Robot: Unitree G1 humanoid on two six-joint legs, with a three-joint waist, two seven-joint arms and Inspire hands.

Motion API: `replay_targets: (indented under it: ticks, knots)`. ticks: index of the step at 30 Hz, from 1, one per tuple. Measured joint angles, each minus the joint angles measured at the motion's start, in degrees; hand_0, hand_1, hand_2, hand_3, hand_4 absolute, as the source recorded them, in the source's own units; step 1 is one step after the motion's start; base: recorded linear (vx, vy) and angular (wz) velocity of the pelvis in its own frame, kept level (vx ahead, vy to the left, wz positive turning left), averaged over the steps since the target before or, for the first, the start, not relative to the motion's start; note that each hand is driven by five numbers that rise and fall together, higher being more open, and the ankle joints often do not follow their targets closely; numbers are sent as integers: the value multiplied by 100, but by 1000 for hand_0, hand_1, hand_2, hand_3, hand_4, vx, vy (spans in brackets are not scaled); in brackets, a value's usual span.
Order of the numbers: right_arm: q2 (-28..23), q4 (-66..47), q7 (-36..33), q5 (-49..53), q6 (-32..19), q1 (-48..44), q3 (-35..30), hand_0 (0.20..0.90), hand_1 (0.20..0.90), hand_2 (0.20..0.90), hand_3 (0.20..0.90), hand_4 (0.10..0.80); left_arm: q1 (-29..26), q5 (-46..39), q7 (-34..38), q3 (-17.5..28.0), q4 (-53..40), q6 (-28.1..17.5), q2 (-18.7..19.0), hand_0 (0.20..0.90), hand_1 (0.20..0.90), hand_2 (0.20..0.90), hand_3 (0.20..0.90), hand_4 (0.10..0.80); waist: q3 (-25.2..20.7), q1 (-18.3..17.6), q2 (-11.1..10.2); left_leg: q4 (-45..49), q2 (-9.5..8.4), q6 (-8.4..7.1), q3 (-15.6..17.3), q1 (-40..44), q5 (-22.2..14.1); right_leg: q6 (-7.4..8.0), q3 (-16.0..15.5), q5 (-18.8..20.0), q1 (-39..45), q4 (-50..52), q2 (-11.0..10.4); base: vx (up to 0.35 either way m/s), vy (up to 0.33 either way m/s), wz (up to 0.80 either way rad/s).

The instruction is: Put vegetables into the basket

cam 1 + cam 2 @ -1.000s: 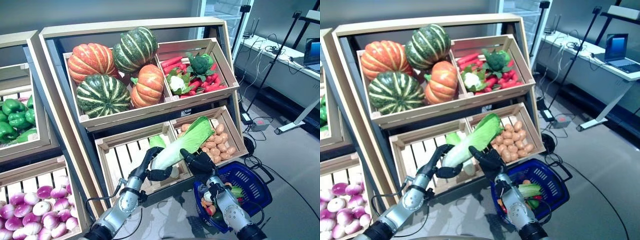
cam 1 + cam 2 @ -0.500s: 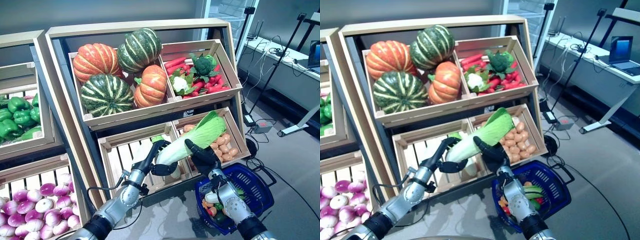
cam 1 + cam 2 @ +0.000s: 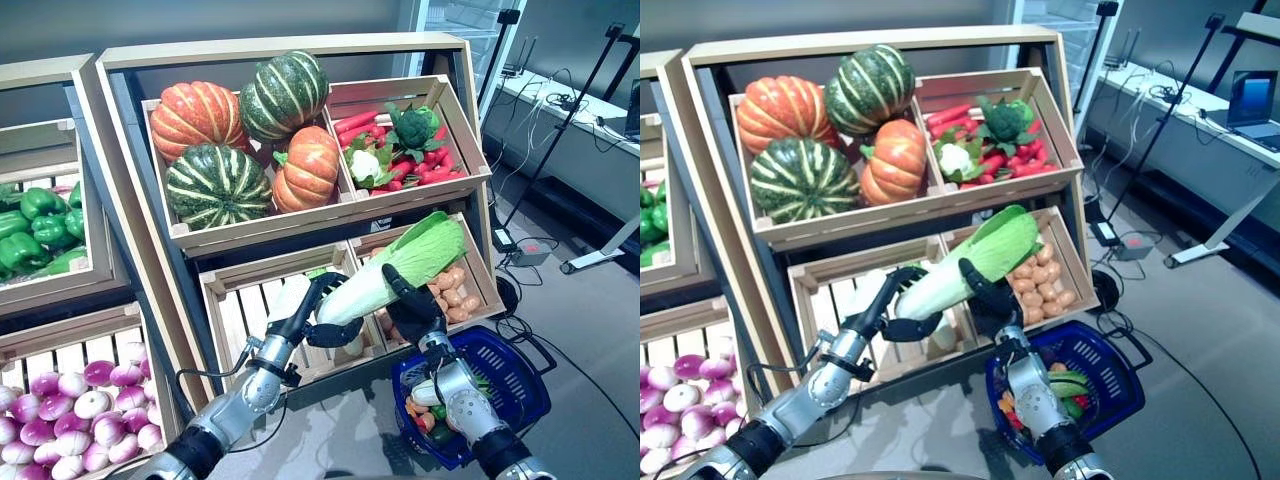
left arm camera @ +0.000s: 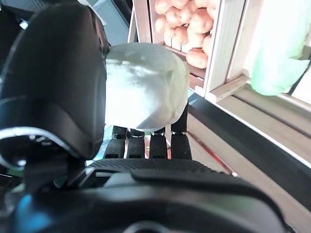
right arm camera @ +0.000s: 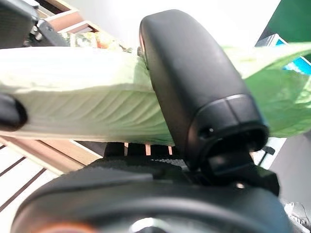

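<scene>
Long pale-green napa cabbage (image 3: 385,272) clasped at white stem by left hand (image 3: 312,312), at leafy middle by right hand (image 3: 413,306), in front of lower crates.

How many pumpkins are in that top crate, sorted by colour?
Orange pumpkins: 2, one at the back left and one at the front right.
Green striped pumpkins: 2, one at the top and one at the front left.
Total: 4, all in the upper left crate.
</scene>
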Motion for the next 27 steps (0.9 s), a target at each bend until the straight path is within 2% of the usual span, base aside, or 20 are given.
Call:
replay_targets:
  ticks: [10,11,12,13,18,21,27]
  knots:
    - [36,78,-3,0,-119,-4,0,300,300,300,300,400,-2,1,17,-52,-2,-15,-12,300,300,300,300,400,2,-6,-7,-1,2,0,4,-44,7,-1,8,1,-49,-1,1,4,0,0]
    - [42,86,-3,0,-125,-4,0,300,300,300,300,400,-2,1,17,-52,-1,-15,-12,509,509,509,509,540,2,-6,-8,-1,3,0,8,-43,7,-1,10,1,-50,0,-11,35,2,-1]
    - [42,89,-3,0,-128,-4,0,300,300,300,300,400,-2,1,16,-52,-1,-14,-12,787,787,787,787,725,2,-6,-8,0,3,0,10,-44,7,-1,13,1,-53,0,-9,0,0,0]
    - [42,91,-3,0,-130,-4,0,300,300,300,300,400,-1,-3,15,-52,-1,-12,-12,900,900,900,900,800,2,-7,-8,-1,3,0,12,-44,7,0,16,1,-55,0,-7,0,0,0]
    - [61,120,-8,-2,-218,-15,-50,300,300,300,300,400,1,-118,-53,-59,2,-8,-60,900,900,900,900,800,3,-1,-9,-2,0,1,16,-53,6,0,21,1,-66,-1,3,0,0,0]
    - [116,191,-165,-5,-255,-41,-329,300,300,300,300,400,14,-109,-180,-150,110,30,-83,900,900,900,900,800,3,-3,-9,-2,0,1,22,-56,6,0,25,1,-73,0,-3,0,0,0]
    - [100,511,-232,-6,-337,-34,-675,300,300,300,300,400,58,-49,-203,-152,804,322,-171,900,900,900,900,800,4,-35,-6,-1,7,2,64,-52,5,-1,64,3,-94,0,-5,2,1,-2]
